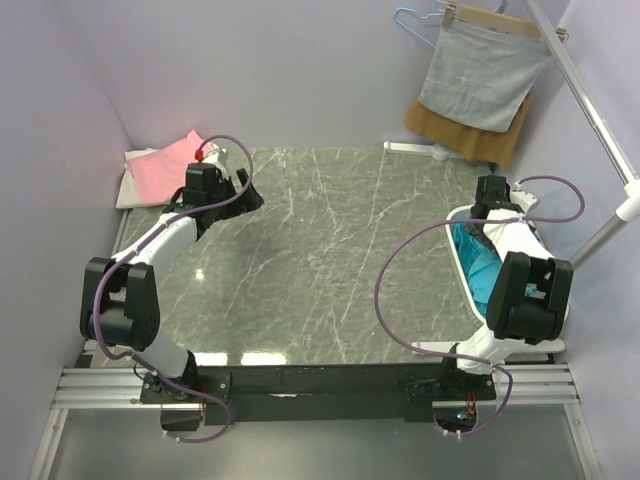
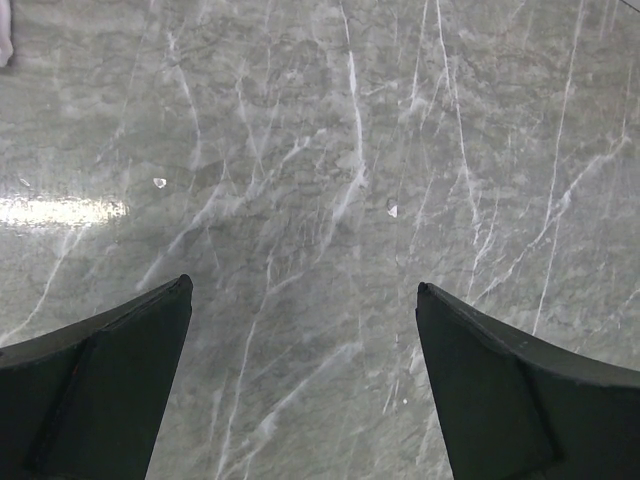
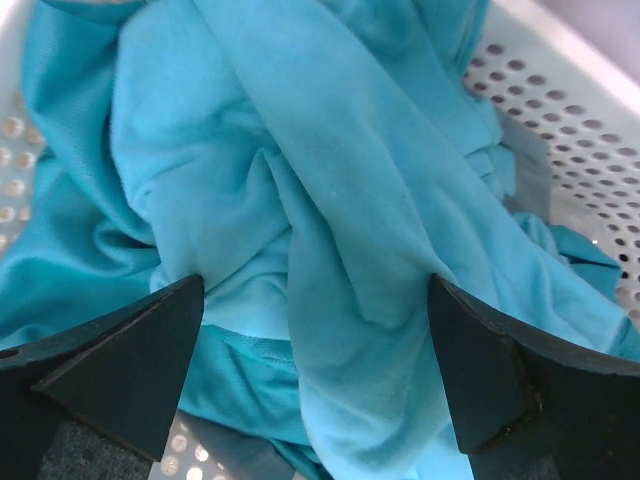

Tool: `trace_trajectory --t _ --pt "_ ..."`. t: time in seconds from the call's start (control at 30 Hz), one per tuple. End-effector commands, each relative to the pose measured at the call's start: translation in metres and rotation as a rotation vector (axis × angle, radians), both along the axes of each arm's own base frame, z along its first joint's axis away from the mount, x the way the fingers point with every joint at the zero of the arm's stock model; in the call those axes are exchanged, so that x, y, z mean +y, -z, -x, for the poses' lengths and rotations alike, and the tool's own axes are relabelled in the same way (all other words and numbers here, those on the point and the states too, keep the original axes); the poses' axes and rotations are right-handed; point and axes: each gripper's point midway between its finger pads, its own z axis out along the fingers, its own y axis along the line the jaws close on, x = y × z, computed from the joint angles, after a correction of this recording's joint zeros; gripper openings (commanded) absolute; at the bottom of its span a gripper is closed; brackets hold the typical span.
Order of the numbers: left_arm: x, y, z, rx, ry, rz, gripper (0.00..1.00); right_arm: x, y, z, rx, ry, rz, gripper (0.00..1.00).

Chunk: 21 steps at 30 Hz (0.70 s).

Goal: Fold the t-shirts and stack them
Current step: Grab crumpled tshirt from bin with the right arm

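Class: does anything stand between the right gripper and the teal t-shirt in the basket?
Nothing visible does. The right gripper, open, hangs directly over the crumpled teal t-shirt lying in the white basket.

The top external camera looks steeply down from above and behind the arm bases, taking in the whole marble table (image 1: 320, 230), the far wall and both side edges. The left wrist camera points almost straight down, close over the bare table (image 2: 330, 150) toward the far left — its two dark fingers (image 2: 100, 380) frame the bottom corners. The right wrist camera hangs very near over the white basket (image 3: 580, 120) at the right edge, filled by teal cloth (image 3: 300, 200) — the same basket (image 1: 456, 250) the overhead view shows beside the right arm (image 1: 520, 270).
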Motion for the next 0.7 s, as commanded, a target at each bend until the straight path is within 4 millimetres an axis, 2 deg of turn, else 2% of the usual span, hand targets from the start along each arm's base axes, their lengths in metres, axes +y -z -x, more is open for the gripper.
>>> trace_trajectory --t 0.0,0.07,0.1,0.13,0.17,0.2,0.23,0.3,0.33,0.37,0.4,0.43,0.47,0.5,0.57,0.63,0.67 --pt "-0.007 -0.014 -0.007 -0.027 0.023 0.038 0.99 -0.002 0.004 -0.008 0.003 0.002 -0.036 0.92" --pt "-0.009 -0.01 -0.008 -0.021 0.024 0.053 0.99 -0.001 0.006 -0.009 0.004 -0.005 -0.041 0.78" --pt "-0.011 -0.01 -0.008 -0.02 0.031 0.062 0.99 -0.001 0.006 -0.009 0.003 -0.008 -0.042 0.61" --pt "-0.012 -0.008 -0.008 -0.018 0.038 0.068 0.98 0.0 -0.001 -0.01 -0.019 -0.016 -0.043 0.49" --pt "-0.014 -0.008 -0.008 -0.016 0.048 0.078 0.96 0.003 -0.007 -0.013 -0.04 -0.036 -0.045 0.33" --pt "-0.016 -0.007 -0.008 -0.014 0.057 0.081 0.94 0.005 -0.013 -0.014 -0.062 -0.054 -0.033 0.01" --pt "-0.016 -0.007 -0.008 -0.018 0.065 0.083 0.89 0.013 -0.036 -0.017 -0.129 -0.082 -0.011 0.0" --pt "-0.016 -0.008 -0.009 -0.022 0.065 0.082 0.88 0.03 -0.061 -0.026 -0.219 -0.188 0.012 0.0" --pt "-0.015 -0.009 -0.009 -0.025 0.06 0.08 0.87 0.04 -0.093 -0.025 -0.32 -0.23 0.031 0.0" --pt "-0.013 -0.01 -0.011 -0.032 0.048 0.074 0.87 0.062 -0.106 -0.028 -0.37 -0.318 0.025 0.0" --pt "-0.011 -0.014 -0.012 -0.04 0.036 0.077 0.87 0.077 -0.126 -0.033 -0.435 -0.391 0.031 0.0" --pt "-0.011 -0.016 -0.012 -0.045 0.032 0.079 0.87 0.092 -0.157 -0.027 -0.522 -0.453 0.043 0.0" --pt "-0.01 -0.02 -0.013 -0.06 0.027 0.079 0.87 0.117 -0.179 -0.027 -0.58 -0.539 0.047 0.0" --pt "-0.01 -0.023 -0.013 -0.065 0.021 0.087 0.86 0.129 -0.198 -0.026 -0.636 -0.597 0.063 0.0" --pt "-0.01 -0.027 -0.012 -0.078 0.016 0.094 0.84 0.15 -0.243 -0.015 -0.755 -0.694 0.054 0.0" --pt "-0.011 -0.034 -0.011 -0.091 0.013 0.108 0.8 0.163 -0.27 -0.005 -0.824 -0.765 0.031 0.0" --pt "-0.011 -0.038 -0.01 -0.1 0.013 0.111 0.79 0.17 -0.292 -0.001 -0.876 -0.807 0.03 0.0"
